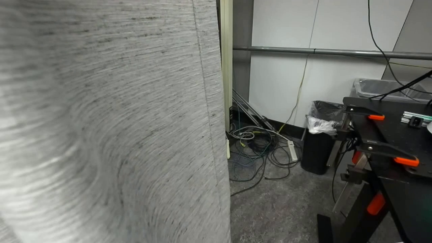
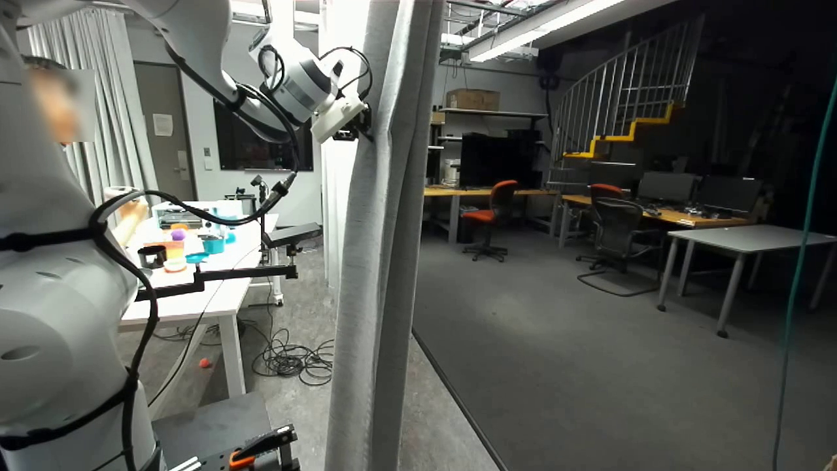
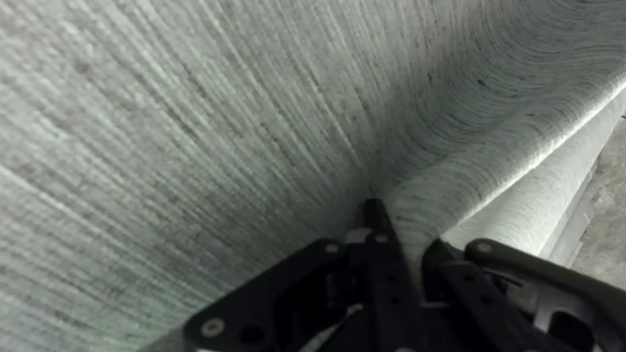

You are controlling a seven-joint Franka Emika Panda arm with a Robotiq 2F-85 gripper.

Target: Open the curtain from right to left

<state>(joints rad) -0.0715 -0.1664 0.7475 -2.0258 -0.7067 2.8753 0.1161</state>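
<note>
As end effector pinches curtain, black bin, liner inside

Curtain matt woven cloth; liner glossy plastic.

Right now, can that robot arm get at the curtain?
Yes, it appears so: the arm reaches right to the curtain, and the wrist view shows the jaws closed on a fold of it, with nothing visible in the way.

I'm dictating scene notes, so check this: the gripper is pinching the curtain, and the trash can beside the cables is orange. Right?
No: an exterior view shows the trash can beside the cables is black. The gripper is pinching the curtain.
</note>
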